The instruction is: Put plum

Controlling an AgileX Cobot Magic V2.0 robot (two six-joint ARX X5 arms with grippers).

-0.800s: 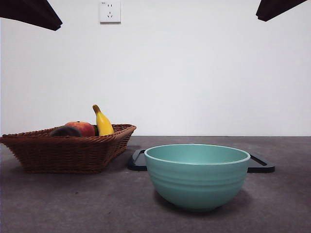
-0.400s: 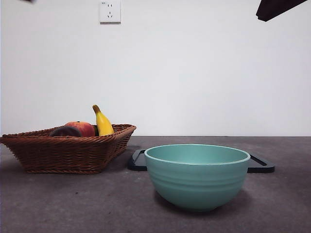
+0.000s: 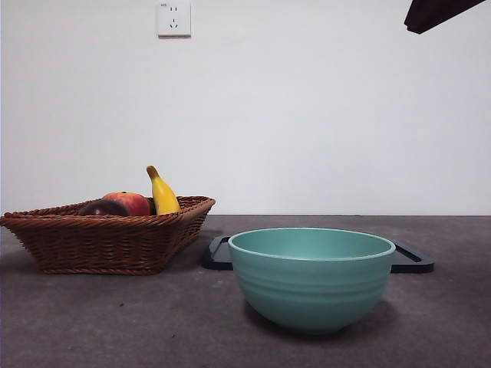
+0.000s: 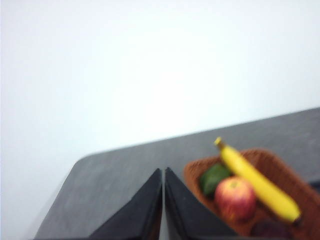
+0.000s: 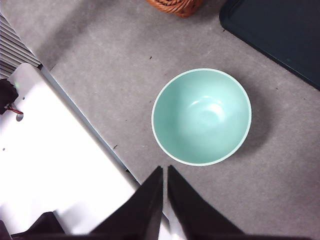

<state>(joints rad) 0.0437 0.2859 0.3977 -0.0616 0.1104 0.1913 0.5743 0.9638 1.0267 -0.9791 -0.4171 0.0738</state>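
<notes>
The plum [image 3: 102,208] is dark maroon and lies in a brown wicker basket [image 3: 107,241] at the left of the table, next to a red-orange fruit [image 3: 132,202] and a yellow banana [image 3: 163,194]. In the left wrist view the plum [image 4: 272,230] shows only as a dark edge in the basket [image 4: 300,187]. My left gripper [image 4: 163,173] is shut and empty, high and to one side of the basket. My right gripper [image 5: 165,170] is shut and empty, high over the table near a teal bowl [image 5: 201,116]; it shows as a black tip [image 3: 433,11] in the front view.
The teal bowl [image 3: 311,276] stands empty at the front centre. A flat black tray [image 3: 413,261] lies behind it, also in the right wrist view [image 5: 280,35]. A green fruit [image 4: 215,177] lies in the basket. A white platform [image 5: 50,165] borders the table.
The dark arm tip at the top left corner of the front view has moved up and out of the picture. The fruit, basket and bowl have not moved.
</notes>
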